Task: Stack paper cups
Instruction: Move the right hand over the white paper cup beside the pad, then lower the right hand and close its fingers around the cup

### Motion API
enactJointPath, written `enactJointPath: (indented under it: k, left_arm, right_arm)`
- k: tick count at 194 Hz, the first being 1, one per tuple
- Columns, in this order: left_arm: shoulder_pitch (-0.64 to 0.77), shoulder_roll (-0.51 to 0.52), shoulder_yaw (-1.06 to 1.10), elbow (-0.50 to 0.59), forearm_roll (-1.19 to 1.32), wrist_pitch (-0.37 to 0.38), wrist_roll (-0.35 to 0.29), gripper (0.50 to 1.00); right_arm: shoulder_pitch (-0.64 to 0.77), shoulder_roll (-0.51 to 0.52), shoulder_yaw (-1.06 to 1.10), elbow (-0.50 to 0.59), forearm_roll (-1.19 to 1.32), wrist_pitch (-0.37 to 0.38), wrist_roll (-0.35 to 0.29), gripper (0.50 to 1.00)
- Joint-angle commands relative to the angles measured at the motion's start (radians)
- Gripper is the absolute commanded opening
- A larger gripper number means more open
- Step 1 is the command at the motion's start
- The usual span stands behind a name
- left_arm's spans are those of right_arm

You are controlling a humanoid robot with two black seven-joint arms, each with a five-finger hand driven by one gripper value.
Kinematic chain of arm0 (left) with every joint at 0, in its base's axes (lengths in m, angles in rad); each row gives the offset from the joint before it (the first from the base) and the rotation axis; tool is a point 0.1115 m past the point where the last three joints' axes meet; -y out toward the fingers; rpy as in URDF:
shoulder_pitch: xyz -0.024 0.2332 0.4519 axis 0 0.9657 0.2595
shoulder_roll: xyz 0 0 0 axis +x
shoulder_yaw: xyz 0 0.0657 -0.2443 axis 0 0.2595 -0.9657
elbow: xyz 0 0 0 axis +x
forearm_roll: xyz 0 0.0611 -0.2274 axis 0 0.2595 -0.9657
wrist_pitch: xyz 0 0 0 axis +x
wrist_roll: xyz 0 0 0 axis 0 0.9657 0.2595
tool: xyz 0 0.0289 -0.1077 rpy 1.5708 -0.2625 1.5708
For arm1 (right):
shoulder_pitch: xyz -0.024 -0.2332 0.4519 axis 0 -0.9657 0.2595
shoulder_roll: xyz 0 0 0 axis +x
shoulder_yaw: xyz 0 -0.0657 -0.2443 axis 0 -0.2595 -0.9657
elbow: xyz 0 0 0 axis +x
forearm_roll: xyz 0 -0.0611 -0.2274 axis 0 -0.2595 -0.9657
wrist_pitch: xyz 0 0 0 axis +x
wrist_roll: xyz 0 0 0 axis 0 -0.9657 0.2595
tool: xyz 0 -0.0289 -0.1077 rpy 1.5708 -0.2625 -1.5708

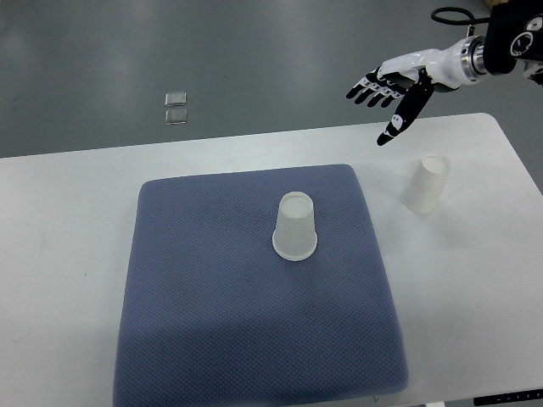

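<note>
White and plain, the table (76, 254) fills most of the view, and beyond its far edge a grey floor (254, 59) is seen. On the floor, left of the middle, two small clear square things (176, 109) lie just beside each other. A blue-grey cushion mat (212, 322) covers the middle of the table, from the near edge almost to the far one.

One paper cup (295, 225) stands upside down on the mat, a little right of its middle, with the wide rim on the cloth. The second paper cup (427, 183) is on the bare table to the right of the mat, well apart from the first cup. It also has its rim down and it looks slightly tilted.

From the far right corner the right arm comes in. Its right hand (392, 91) hovers above the far edge of the table, beyond the second cup and not touching it. The black-tipped fingers (371, 89) are spread and relaxed, the thumb points down, and the hand holds nothing.
</note>
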Motion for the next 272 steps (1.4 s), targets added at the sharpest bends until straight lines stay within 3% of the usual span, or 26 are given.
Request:
enactJointPath:
  k: [1,17,45,85,105,144,172,232,272]
  left_arm:
    - [0.0,0.0,0.0,0.001,0.0,-0.001,0.0,1.0]
    - [0.0,0.0,0.0,0.0,0.0,-0.001,0.0,1.0]
    - [0.0,0.0,0.0,0.0,0.0,-0.008,0.0,1.0]
    - [0.0,0.0,0.0,-0.002,0.0,-0.014,0.0,1.0]
    - [0.0,0.0,0.001,-0.002,0.0,-0.014,0.001,1.0]
    - [0.0,0.0,0.001,0.0,0.0,-0.014,0.001,1.0]
    - [0.0,0.0,0.001,0.0,0.0,-0.014,0.001,1.0]
    - [0.006,0.0,0.0,0.001,0.0,-0.012,0.001,1.0]
    - [0.008,0.0,0.0,0.001,0.0,-0.011,0.001,1.0]
  right_arm:
    - [0.145,0.083,-0.171,0.058,-0.068,0.023,-0.009,0.924]
    - [0.218,0.126,-0.247,0.081,-0.077,0.071,-0.02,0.924]
    - [0.349,0.137,-0.29,0.114,-0.128,0.216,-0.075,0.924]
    - [0.57,0.08,-0.282,0.21,-0.128,0.217,-0.075,0.924]
    - [0.589,0.079,-0.288,0.221,-0.132,0.217,-0.078,0.924]
    - [0.491,0.089,-0.291,0.203,-0.135,0.217,-0.086,0.919]
    - [0.353,0.103,-0.291,0.118,-0.132,0.089,-0.133,0.913]
    - [0.074,0.103,-0.276,-0.07,-0.125,-0.004,-0.135,0.903]
    - [-0.037,0.109,-0.27,-0.126,-0.112,-0.049,-0.135,0.903]
